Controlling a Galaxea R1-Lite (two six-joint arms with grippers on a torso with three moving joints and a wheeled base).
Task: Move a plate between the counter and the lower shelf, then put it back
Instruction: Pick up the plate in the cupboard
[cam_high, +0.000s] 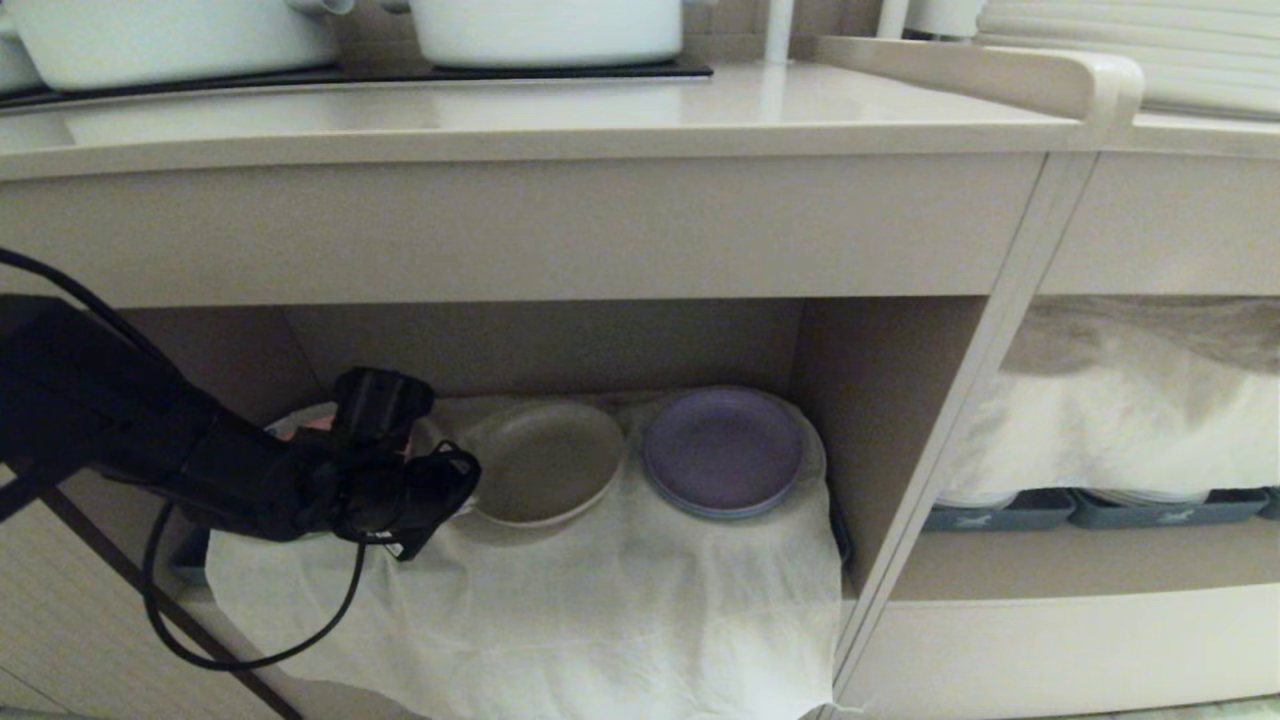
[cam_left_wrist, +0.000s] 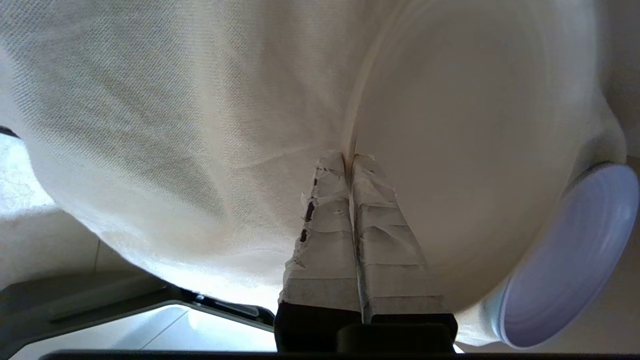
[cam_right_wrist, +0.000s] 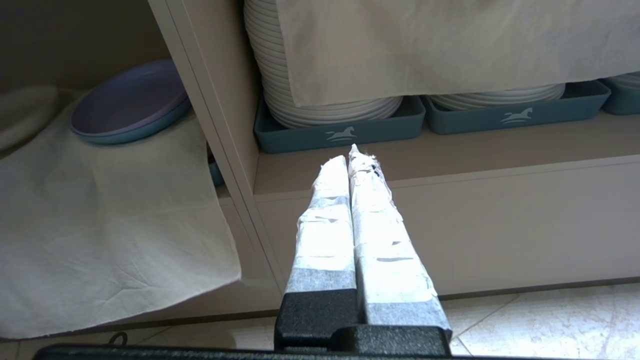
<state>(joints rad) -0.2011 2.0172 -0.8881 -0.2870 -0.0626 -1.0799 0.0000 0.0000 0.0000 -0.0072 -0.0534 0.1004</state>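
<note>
The plate (cam_high: 545, 462) sat on the white cloth (cam_high: 560, 610) in the lower shelf (cam_high: 880, 400), just beside a purple plate (cam_high: 722, 452), under the bench (cam_high: 500, 120). The left gripper (cam_left_wrist: 350, 160) had its jaws pinching the plate's near rim; only the left wrist view showed that. The right gripper (cam_right_wrist: 352, 155), jaws pressed together, hung before the neighbouring niche's blue trays (cam_right_wrist: 340, 132).
</note>
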